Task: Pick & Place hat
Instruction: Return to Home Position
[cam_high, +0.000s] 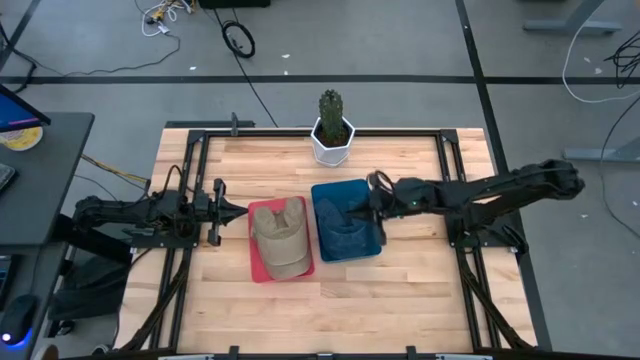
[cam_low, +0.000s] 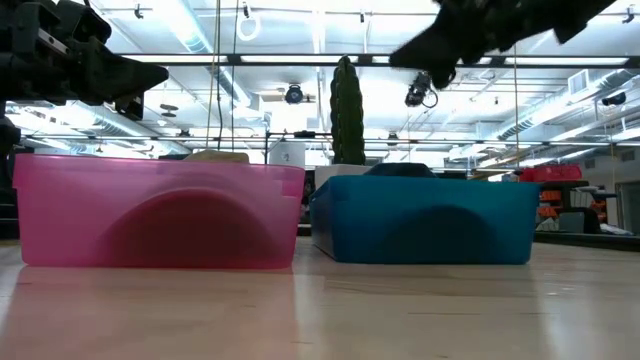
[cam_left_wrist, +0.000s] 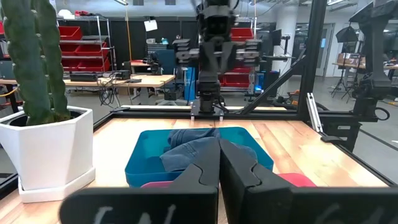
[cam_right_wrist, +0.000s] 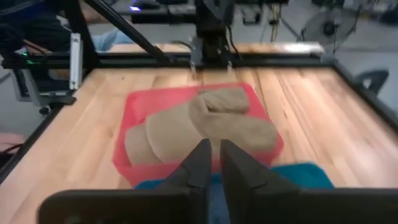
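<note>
The right gripper (cam_right_wrist: 213, 144), right up against its own lens, has its fingers drawn almost together on nothing. It hangs above the blue bin (cam_high: 325, 190), which sits just beside the red bin (cam_high: 258, 272). A brown cap lies inside the red bin, and a blue cap (cam_high: 345, 230) is bunched in its neighbour. The left gripper (cam_high: 238, 211) hovers just off the red bin's other side, its fingers pressed together and empty. I see no cap loose on the table (cam_high: 420, 300), so the sorting looks done. I'd say only parking the right arm is left.
</note>
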